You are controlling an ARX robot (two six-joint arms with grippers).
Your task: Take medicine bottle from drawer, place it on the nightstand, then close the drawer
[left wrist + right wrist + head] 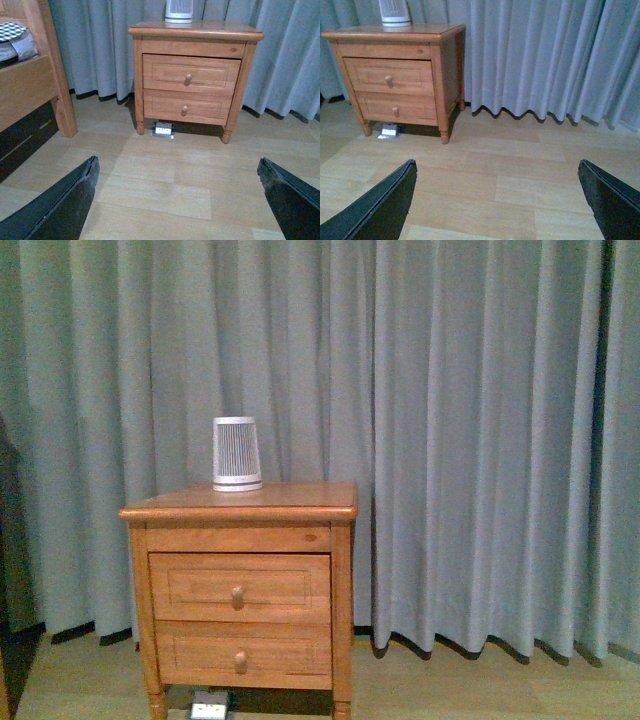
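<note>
The honey-brown nightstand (240,502) stands left of centre before a grey curtain; it also shows as the nightstand (196,30) and the nightstand (390,34). Its upper drawer (240,587) is shut, with a round knob; the same drawer (189,74) and drawer (388,76) appear in both wrist views. The medicine bottle is hidden. My left gripper (177,170) hangs open over bare floor, well short of the nightstand. My right gripper (497,172) is open too, over the floor to the nightstand's right. Neither arm shows in the front view.
A white slatted tapered device (236,453) stands on the nightstand top. The lower drawer (241,655) is shut. A white socket box (164,129) lies on the floor under the nightstand. A wooden bed frame (35,85) stands to its left. The curtain (480,440) hangs behind.
</note>
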